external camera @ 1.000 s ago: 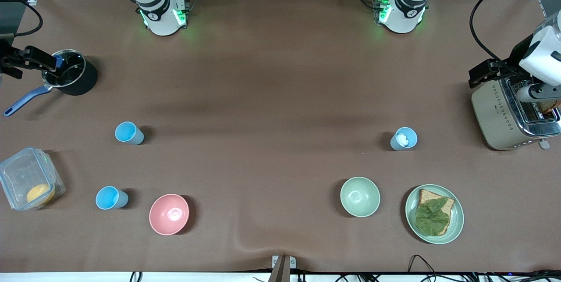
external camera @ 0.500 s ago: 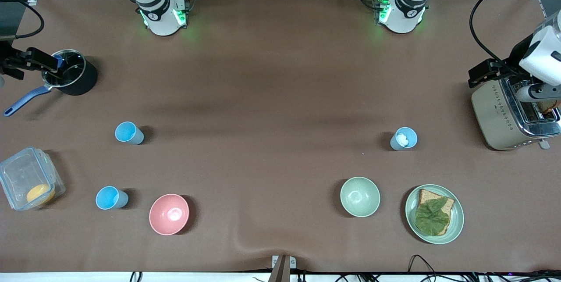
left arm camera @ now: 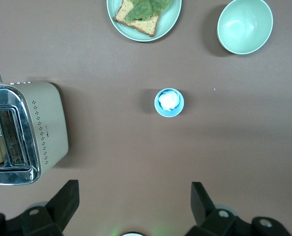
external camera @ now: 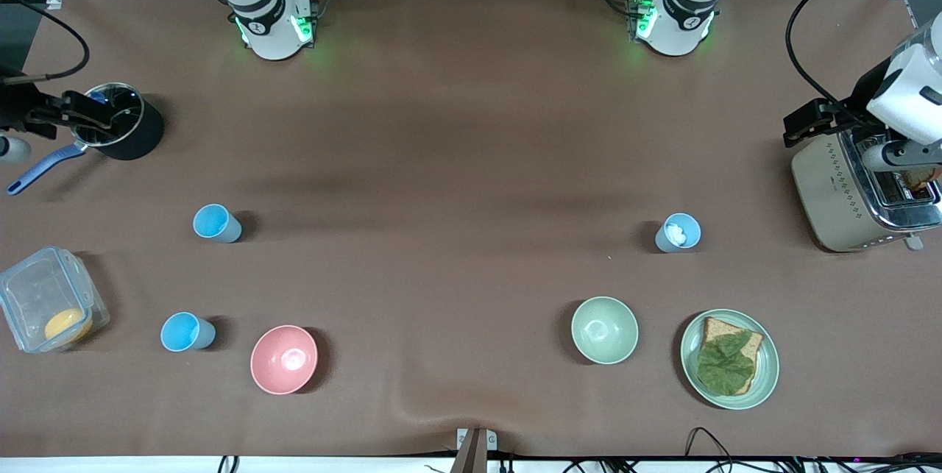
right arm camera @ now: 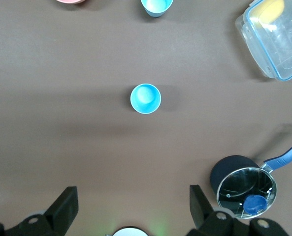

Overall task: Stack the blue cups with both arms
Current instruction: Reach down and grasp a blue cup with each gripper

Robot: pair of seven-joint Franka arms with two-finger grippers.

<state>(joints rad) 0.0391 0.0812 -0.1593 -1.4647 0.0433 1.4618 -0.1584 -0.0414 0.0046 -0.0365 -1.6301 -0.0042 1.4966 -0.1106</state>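
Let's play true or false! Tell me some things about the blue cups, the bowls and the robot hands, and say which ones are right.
1. Three blue cups stand apart on the table, none stacked. True: one and one toward the right arm's end, one toward the left arm's end.
2. The cup toward the left arm's end is empty. False: something white sits inside it.
3. The pink bowl sits beside the nearer cup. True.
4. The left gripper holds a cup. False: it is open, above the table near the toaster.
5. The right gripper is shut. False: it is open, near the black pot.
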